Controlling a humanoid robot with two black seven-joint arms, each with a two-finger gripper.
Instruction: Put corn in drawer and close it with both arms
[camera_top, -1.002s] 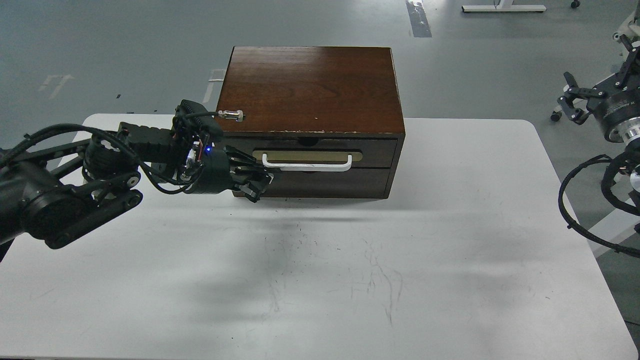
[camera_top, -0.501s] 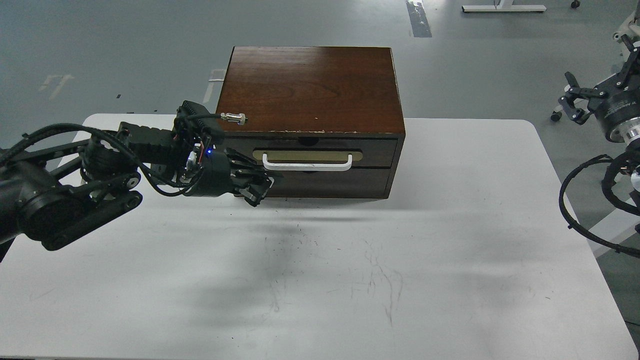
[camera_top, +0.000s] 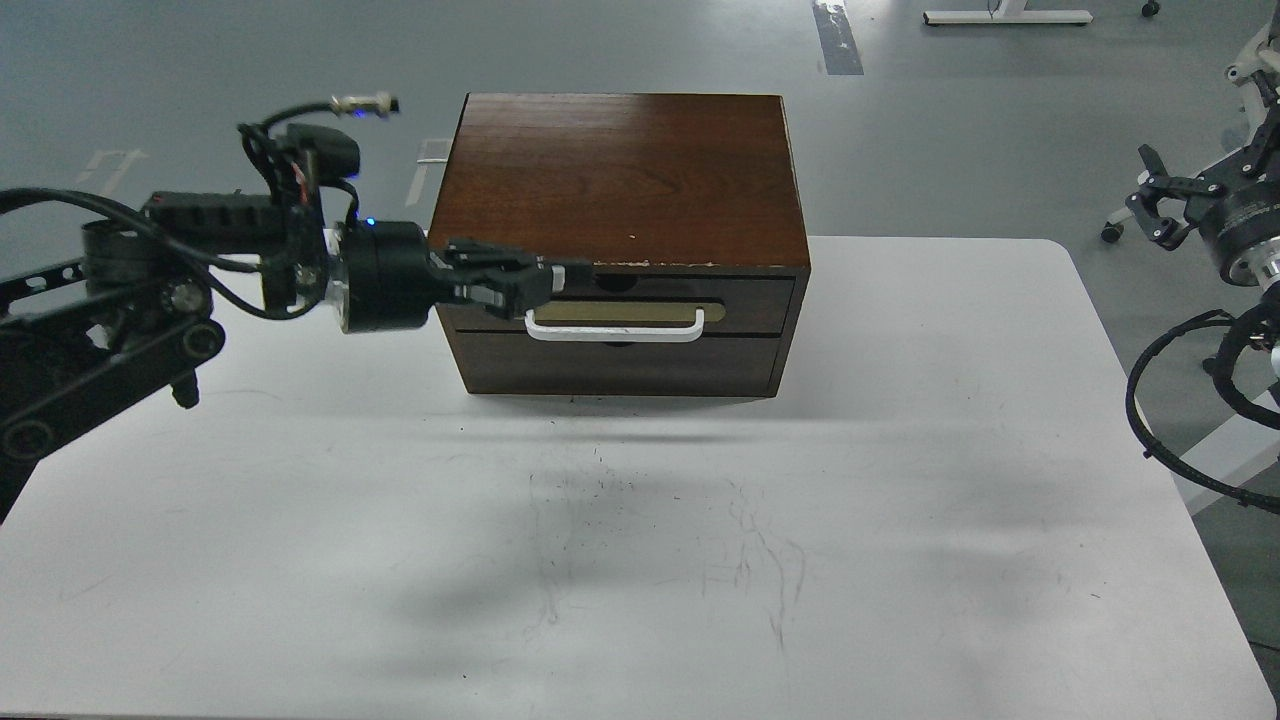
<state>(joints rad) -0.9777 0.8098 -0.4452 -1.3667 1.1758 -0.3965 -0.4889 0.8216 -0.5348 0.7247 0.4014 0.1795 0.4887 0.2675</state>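
The dark brown wooden box (camera_top: 620, 170) stands at the back middle of the white table (camera_top: 900, 450). Its upper drawer (camera_top: 740, 305) is pushed in flush, showing a beige plate and a white bar handle (camera_top: 612, 333). The corn is out of view. My left gripper (camera_top: 560, 280) is raised and points right, level with the drawer's top left corner, just above the handle's left end. Its dark fingers overlap against the dark wood, so I cannot tell them apart. My right gripper (camera_top: 1150, 197) hangs off the table at the far right, fingers spread and empty.
The box has a second closed drawer front (camera_top: 620, 365) below the first. A black cable loop (camera_top: 1165, 400) of the right arm hangs beside the table's right edge. The grey floor lies behind the table.
My left arm has lifted and turned. Its gripper rose from the box's lower left corner to the upper drawer's top left edge. The drawer stayed shut. The right arm barely moved.
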